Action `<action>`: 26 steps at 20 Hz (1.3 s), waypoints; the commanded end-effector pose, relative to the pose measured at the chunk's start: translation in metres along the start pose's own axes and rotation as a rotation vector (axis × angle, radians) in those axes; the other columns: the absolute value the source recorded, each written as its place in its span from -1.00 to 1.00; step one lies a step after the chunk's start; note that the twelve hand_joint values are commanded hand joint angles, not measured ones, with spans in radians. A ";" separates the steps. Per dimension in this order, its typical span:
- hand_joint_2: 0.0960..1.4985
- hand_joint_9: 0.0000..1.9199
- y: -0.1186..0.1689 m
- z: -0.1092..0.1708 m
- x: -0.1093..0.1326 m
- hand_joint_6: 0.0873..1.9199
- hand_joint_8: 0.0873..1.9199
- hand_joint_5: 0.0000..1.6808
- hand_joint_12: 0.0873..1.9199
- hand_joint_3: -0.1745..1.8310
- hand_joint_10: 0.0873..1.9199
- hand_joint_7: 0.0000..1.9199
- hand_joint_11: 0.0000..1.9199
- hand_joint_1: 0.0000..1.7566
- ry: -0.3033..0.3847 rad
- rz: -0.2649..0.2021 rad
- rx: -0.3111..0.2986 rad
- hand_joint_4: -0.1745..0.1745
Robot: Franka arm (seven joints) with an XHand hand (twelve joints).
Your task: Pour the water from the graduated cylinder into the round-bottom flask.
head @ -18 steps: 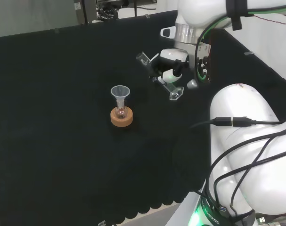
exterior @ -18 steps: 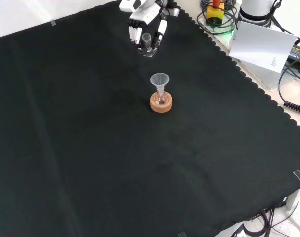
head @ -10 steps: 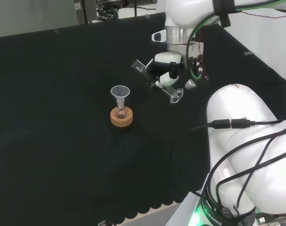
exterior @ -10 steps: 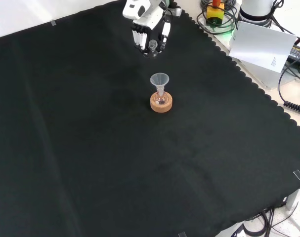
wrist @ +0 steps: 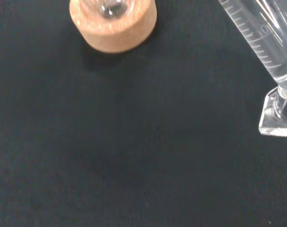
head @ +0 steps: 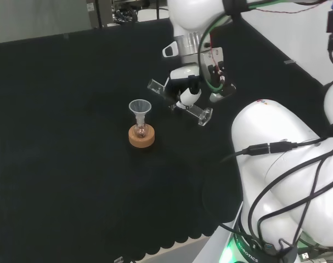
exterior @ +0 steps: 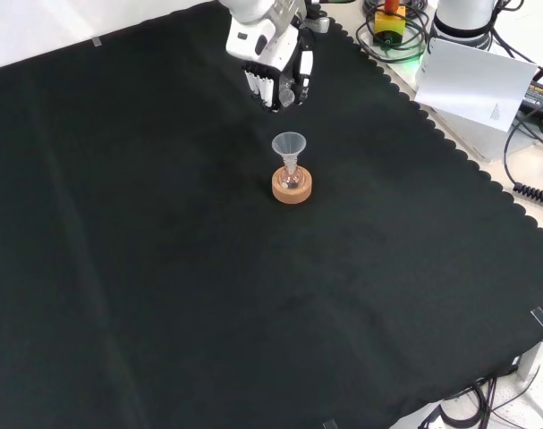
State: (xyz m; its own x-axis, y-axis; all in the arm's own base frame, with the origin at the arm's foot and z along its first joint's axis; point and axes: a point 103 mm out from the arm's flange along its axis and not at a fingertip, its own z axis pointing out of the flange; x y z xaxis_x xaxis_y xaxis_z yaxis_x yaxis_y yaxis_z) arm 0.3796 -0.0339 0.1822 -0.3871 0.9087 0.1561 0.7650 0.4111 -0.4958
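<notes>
The hand (head: 184, 90) is hanging in the air above the cloth (head: 62, 164), its fingers (exterior: 264, 87) curled round the cylinder (head: 177, 102) and gripping it about the middle. In the head view the cylinder is lying steeply tilted, close to level, with its open mouth pointing toward 10 o'clock and its flat foot toward 4 o'clock. The mouth is sitting near the funnel (head: 140, 107), up and to the right of the funnel's rim, not yet over it. Whether water is inside the cylinder cannot be told.

In the front view the hand (exterior: 276, 76) is hovering at 11 o'clock from the funnel (exterior: 289, 146), close by but apart from it, fingers pointing down.

The funnel is standing upright in the neck of the flask (head: 140, 131), and the flask is sitting in 1 cork ring (head: 141, 137) on the cloth, well clear of the cloth's scalloped edge. From the hand in the head view, the ring is lying at 8 o'clock.

The wrist view is showing the cylinder's graduated wall (wrist: 261, 38) and clear foot (wrist: 278, 118) close up, with the cork ring (wrist: 114, 28) and the flask's round glass (wrist: 110, 7) set in it, apart from the cylinder across bare cloth (wrist: 110, 151).
</notes>
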 end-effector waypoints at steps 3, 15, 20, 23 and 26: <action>0.50 0.42 -0.004 -0.009 -0.005 0.10 0.10 0.07 -0.15 -0.83 -0.96 -0.02 0.20 0.42 -0.089 0.079 0.160 -1.00; 0.49 0.44 -0.002 -0.015 0.005 0.08 0.08 0.09 -0.16 -0.83 -0.97 -0.01 0.21 0.42 -0.177 0.089 0.277 -1.00; 0.49 0.44 0.005 -0.017 0.009 0.08 0.07 0.09 -0.16 -0.83 -0.97 -0.01 0.21 0.42 -0.210 0.095 0.335 -1.00; 0.49 0.44 0.008 -0.018 0.010 0.08 0.07 0.09 -0.16 -0.83 -0.97 0.00 0.21 0.42 -0.220 0.100 0.372 -1.00; 0.49 0.44 0.010 -0.018 0.012 0.08 0.07 0.09 -0.17 -0.83 -0.97 0.00 0.21 0.42 -0.222 0.102 0.400 -1.00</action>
State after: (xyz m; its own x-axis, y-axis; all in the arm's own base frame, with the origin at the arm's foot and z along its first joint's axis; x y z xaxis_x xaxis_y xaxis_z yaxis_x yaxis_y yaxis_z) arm 0.3887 -0.0165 0.1949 -0.4576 0.8876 -0.0523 0.6010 0.2655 -0.7538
